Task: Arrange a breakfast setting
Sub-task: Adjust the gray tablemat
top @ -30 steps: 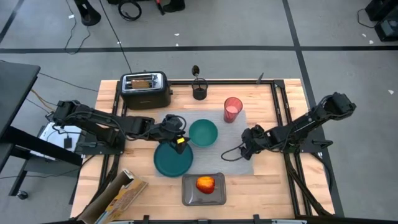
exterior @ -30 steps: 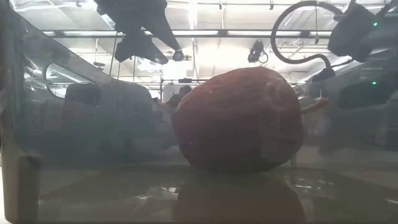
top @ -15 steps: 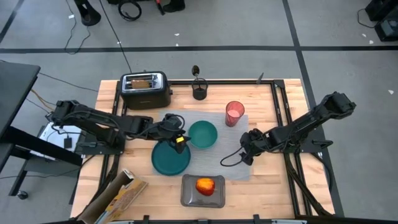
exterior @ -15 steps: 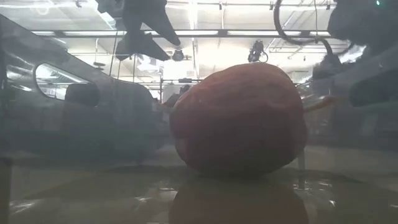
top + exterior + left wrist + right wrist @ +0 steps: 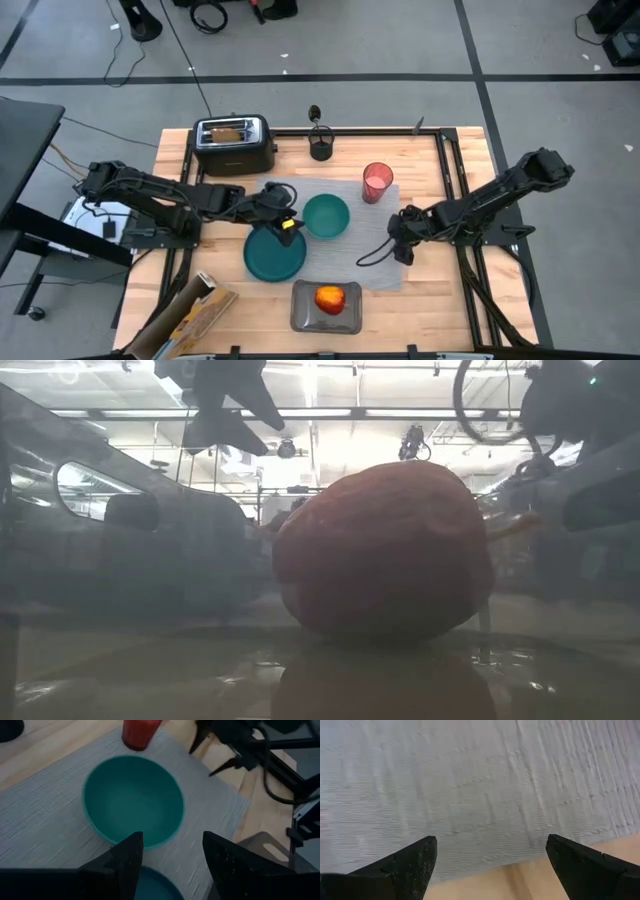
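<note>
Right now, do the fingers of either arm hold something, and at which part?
Nothing is held. The left gripper is open above the teal plate; the right gripper is open over the grey placemat.

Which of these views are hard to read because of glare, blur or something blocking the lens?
Low view: the apple sits close to the lens and fills the middle, dark against bright ceiling lights, with a hazy reflection beneath it. Left wrist view: the bowl and placemat are slightly soft. Right wrist view: placemat weave and a strip of wooden table top show, smeared. High view: evenly lit and clear.
</note>
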Controlling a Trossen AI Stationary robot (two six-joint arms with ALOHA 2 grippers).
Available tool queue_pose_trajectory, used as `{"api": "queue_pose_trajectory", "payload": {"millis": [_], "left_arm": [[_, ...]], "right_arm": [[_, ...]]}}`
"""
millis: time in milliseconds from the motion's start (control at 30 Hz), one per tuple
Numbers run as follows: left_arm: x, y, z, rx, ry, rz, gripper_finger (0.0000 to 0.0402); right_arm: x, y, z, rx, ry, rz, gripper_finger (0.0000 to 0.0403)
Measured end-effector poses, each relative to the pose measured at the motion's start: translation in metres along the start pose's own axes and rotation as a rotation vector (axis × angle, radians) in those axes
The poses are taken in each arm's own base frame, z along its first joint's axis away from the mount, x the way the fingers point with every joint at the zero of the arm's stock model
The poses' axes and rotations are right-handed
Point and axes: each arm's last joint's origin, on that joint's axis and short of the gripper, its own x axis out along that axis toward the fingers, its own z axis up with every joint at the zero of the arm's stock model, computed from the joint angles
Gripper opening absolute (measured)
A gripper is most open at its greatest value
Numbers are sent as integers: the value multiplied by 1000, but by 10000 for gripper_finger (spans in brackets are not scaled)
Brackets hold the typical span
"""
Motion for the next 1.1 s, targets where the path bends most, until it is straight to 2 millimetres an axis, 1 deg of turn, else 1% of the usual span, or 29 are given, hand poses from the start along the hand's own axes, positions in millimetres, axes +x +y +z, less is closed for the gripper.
{"api": "queue_pose_trajectory", "payload": {"millis": [633,1000,1100], "left_arm": [[0,0,0,-8,4,4,212],[0,0,0,-18,1,2,212],[0,0,0,-23,-5,-4,212]], "right_arm": [[5,-27,13,-85,17,-72,374],[6,-34,16,-118,16,-92,374],[2,-34,17,-125,17,-97,374]]}}
